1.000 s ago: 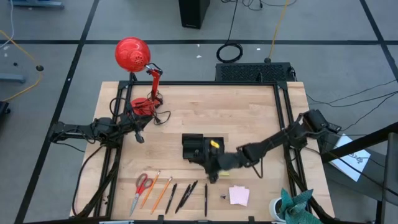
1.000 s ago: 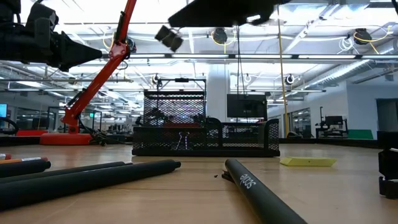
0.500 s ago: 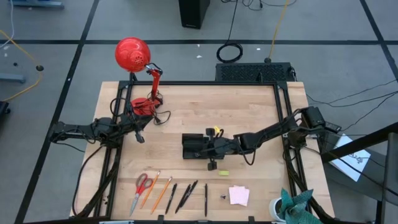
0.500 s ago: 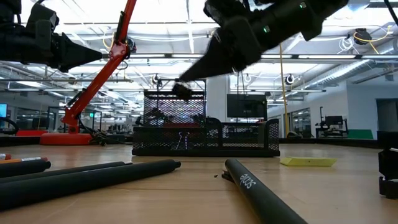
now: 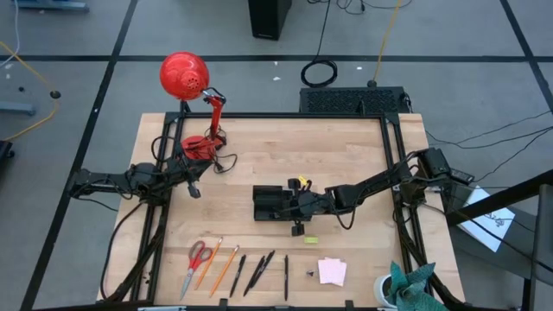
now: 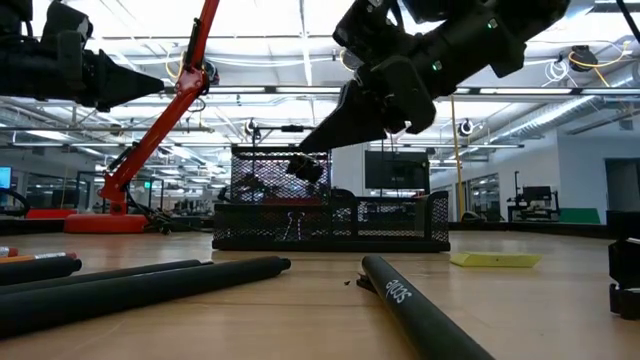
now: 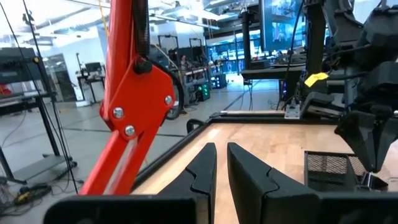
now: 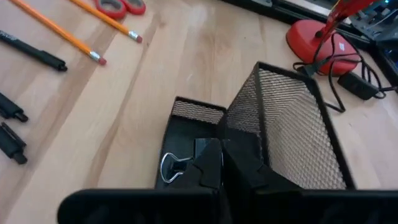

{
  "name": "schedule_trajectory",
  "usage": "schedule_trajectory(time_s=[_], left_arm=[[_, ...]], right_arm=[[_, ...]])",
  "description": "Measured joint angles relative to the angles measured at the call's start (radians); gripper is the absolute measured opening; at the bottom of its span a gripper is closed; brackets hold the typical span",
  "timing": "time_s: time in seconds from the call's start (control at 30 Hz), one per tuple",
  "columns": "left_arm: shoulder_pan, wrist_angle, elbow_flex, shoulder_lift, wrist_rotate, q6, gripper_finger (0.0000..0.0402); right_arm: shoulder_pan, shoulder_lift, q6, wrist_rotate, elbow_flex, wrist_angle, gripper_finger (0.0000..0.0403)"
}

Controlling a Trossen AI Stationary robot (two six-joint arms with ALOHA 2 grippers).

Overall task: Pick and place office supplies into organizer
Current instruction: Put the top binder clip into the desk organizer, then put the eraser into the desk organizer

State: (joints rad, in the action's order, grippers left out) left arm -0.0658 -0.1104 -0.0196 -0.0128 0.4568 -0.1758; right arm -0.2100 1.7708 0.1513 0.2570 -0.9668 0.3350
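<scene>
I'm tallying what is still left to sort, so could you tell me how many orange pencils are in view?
2. Both orange pencils lie side by side near the table's front edge: one next to the red-handled scissors, the other just beyond it.

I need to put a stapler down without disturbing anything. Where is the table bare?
Bare wood lies between the red lamp base and the table's right edge, behind the organizer. Crowded: the front strip, with scissors, pencils, pens and sticky-note pad.

Binder clip [image 8: 176,167] above black mesh organizer [image 8: 292,130].
</scene>
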Motion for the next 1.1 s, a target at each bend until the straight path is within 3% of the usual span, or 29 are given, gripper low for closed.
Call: schedule_trajectory(time_s=[0.2, 0.67, 1.1], left_arm=[[0.000, 0.001, 0.000, 0.000, 0.000, -0.004, 0.0047], [0.000, -0.006, 0.000, 0.000, 0.001, -0.005, 0.0047], [0.000, -0.006, 0.000, 0.000, 0.002, -0.003, 0.0047]], right_arm=[[0.012, 0.074, 0.012, -0.001, -0.001, 0.109, 0.0000], [0.029, 0.126, 0.014, 0.000, -0.003, 0.118, 0.0002], [0.025, 0.126, -0.010, 0.000, -0.003, 0.169, 0.0062]])
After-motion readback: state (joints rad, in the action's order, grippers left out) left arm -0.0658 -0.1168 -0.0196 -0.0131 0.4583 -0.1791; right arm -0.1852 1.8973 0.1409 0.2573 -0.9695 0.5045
